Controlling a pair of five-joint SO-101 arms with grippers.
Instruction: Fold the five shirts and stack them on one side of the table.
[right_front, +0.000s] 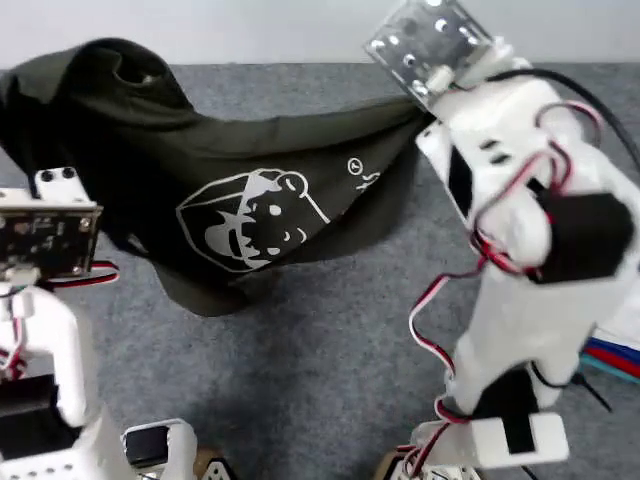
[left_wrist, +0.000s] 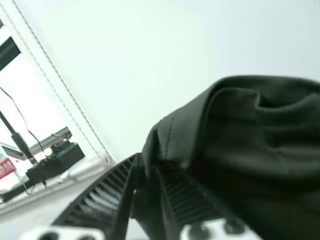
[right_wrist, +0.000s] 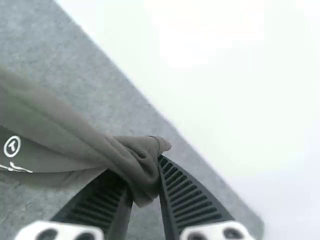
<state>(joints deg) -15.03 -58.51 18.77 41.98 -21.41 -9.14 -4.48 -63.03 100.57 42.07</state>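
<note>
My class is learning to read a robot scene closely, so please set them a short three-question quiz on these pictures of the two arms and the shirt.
1. True or false: the dark shirt lies neatly folded on the grey table.
2. What does the right gripper hold? A) nothing B) a bunched piece of the shirt C) a sock
3. Fill in: the left gripper is shut on the ____.

Key: 1 false, it hangs stretched between the two grippers; 2 B; 3 shirt.
</note>
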